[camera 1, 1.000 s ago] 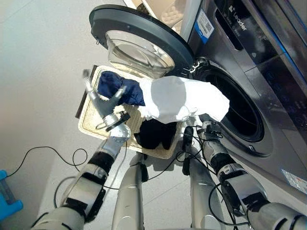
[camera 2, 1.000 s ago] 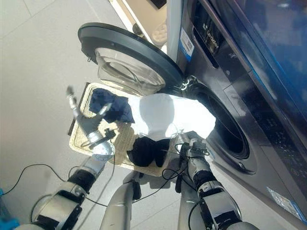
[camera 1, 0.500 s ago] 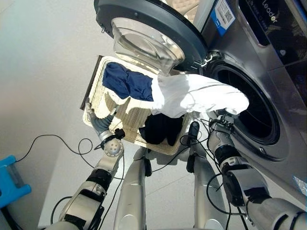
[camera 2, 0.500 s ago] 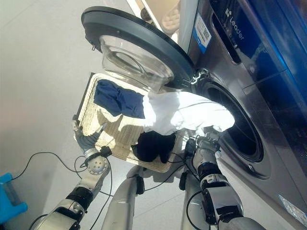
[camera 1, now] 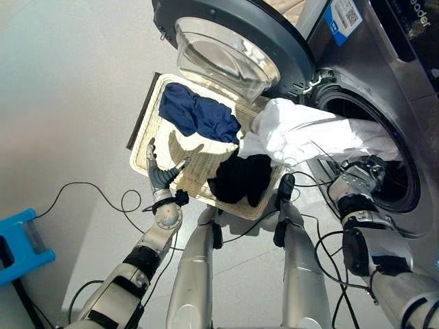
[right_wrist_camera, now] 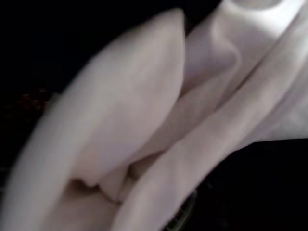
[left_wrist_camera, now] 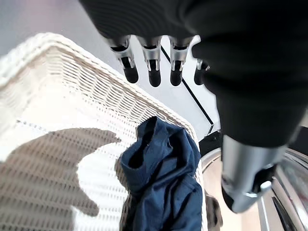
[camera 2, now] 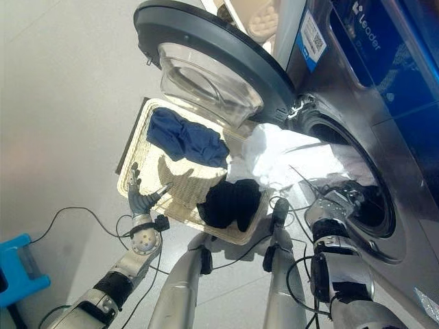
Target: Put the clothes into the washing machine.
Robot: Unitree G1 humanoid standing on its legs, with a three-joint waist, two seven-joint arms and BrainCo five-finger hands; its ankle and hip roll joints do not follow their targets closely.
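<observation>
The right hand (camera 1: 362, 179) is at the washing machine's drum opening (camera 1: 384, 171), gripping the white garment (camera 1: 302, 133); the cloth drapes from the basket's near corner into the drum, likely mid-feed. The left hand (camera 1: 161, 173) hovers, fingers spread, holding nothing, over the wicker basket (camera 1: 144, 154). The navy garment (camera 1: 199, 116) and the black garment (camera 1: 240, 178) lie crumpled inside.
</observation>
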